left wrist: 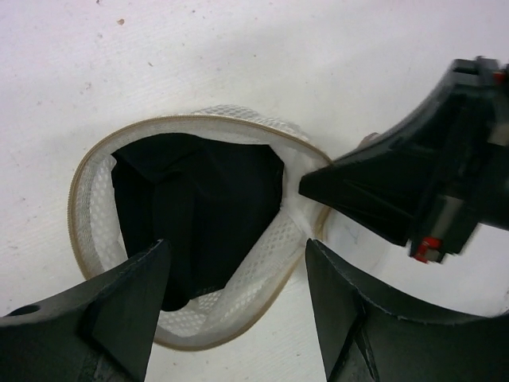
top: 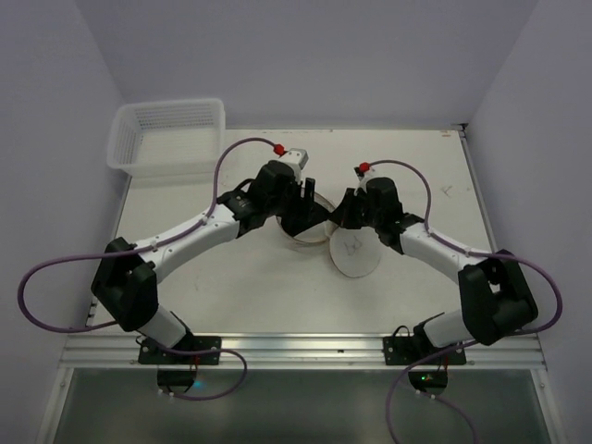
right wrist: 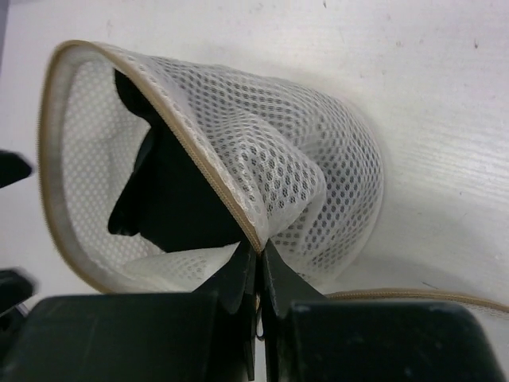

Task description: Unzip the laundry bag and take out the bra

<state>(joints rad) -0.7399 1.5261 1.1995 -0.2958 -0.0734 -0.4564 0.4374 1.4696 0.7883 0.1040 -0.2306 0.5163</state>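
The laundry bag (right wrist: pixel 318 159) is being pinched at its rim by the closed right fingers (right wrist: pixel 227 282). The partly open, empty left fingers (left wrist: pixel 119 310) are being held over the soft, light bra (left wrist: pixel 203 207), which is probably graspable by any fold.

Round white mesh laundry bag (right wrist: pixel 318 159): soft honeycomb net cloth, beige woven zip rim.
Black bra (left wrist: pixel 207 207) inside: matt, smooth cloth.
White table (left wrist: pixel 238 56): matt, faintly speckled.
White rectangular basket (top: pixel 171 104): plastic lattice.
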